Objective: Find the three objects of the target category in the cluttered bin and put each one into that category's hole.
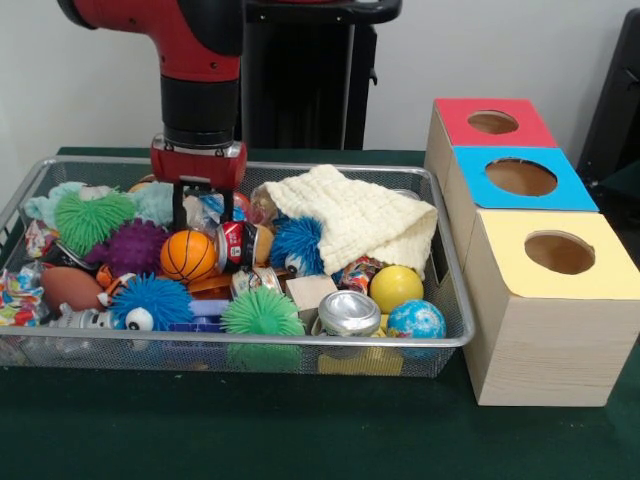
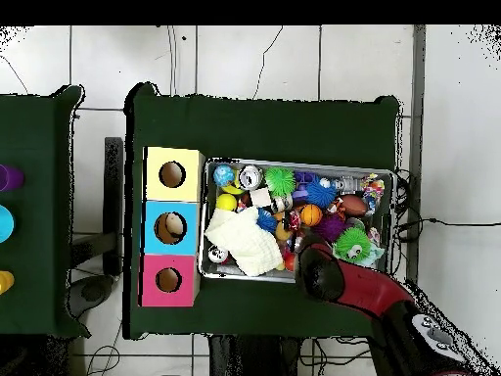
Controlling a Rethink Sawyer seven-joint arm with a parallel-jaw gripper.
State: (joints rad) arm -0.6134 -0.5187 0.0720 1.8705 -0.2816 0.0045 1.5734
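Observation:
The wire mesh bin [image 1: 455, 340] holds a heap of toys; in the overhead view it [image 2: 298, 163] sits right of the boxes. My gripper [image 1: 202, 208] hangs from the red arm and is lowered into the back left of the bin, open, with both black fingers [image 1: 178, 206] showing. A wrinkly packet showing blue and white [image 1: 213, 207] lies right at the gripper, between the jaws as far as I can tell. Other crinkly packets lie at the bin's left end [image 1: 18, 295] and near the middle [image 1: 358, 270]. In the overhead view the arm [image 2: 328, 274] hides the gripper.
Three wooden boxes stand right of the bin, with red [image 1: 492, 122], blue [image 1: 520, 177] and yellow [image 1: 560, 252] holed tops. A cream cloth [image 1: 355, 215], an orange ball [image 1: 187, 255], a red can [image 1: 235, 245] and spiky balls [image 1: 135, 245] crowd the bin.

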